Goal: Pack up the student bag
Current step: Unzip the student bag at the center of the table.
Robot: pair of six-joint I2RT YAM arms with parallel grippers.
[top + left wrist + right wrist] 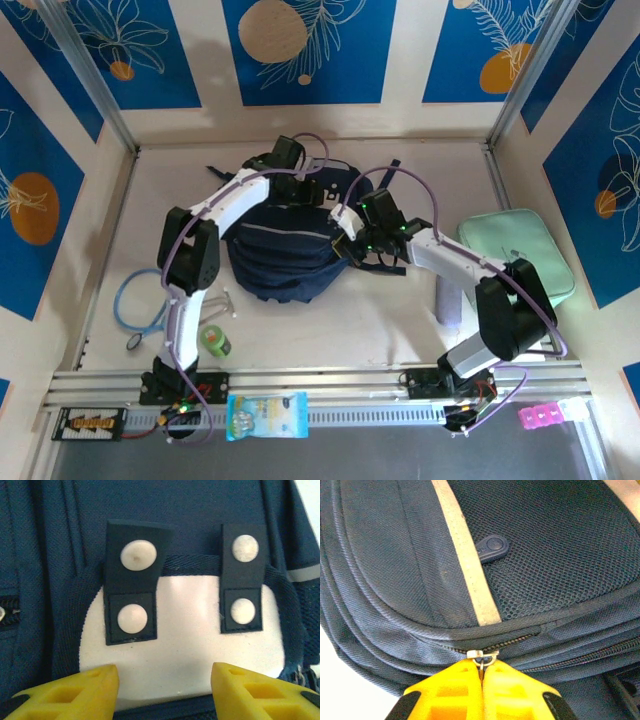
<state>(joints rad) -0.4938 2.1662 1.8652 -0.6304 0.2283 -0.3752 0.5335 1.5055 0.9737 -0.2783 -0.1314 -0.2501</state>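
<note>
The student bag [285, 255], a navy-blue backpack, lies in the middle of the table. My left gripper [300, 190] is at its far end. In the left wrist view this gripper [165, 680] is open, its yellow fingertips [95, 690] spread over the bag's white patch [185, 645] below two dark snap tabs [131, 587], with nothing between them. My right gripper [345, 235] is at the bag's right side. In the right wrist view it [482, 667] is shut on the metal zipper pull [482, 656], just under the grey trim stripe [470, 565] and the mesh pocket.
A mint-green zip case [520, 250] lies at the right, with a grey cylinder [447, 300] lying near it. A blue cable coil [140, 300] and a green container are at the front left. A snack packet [267, 415] and a pink item [545, 415] rest on the front rail.
</note>
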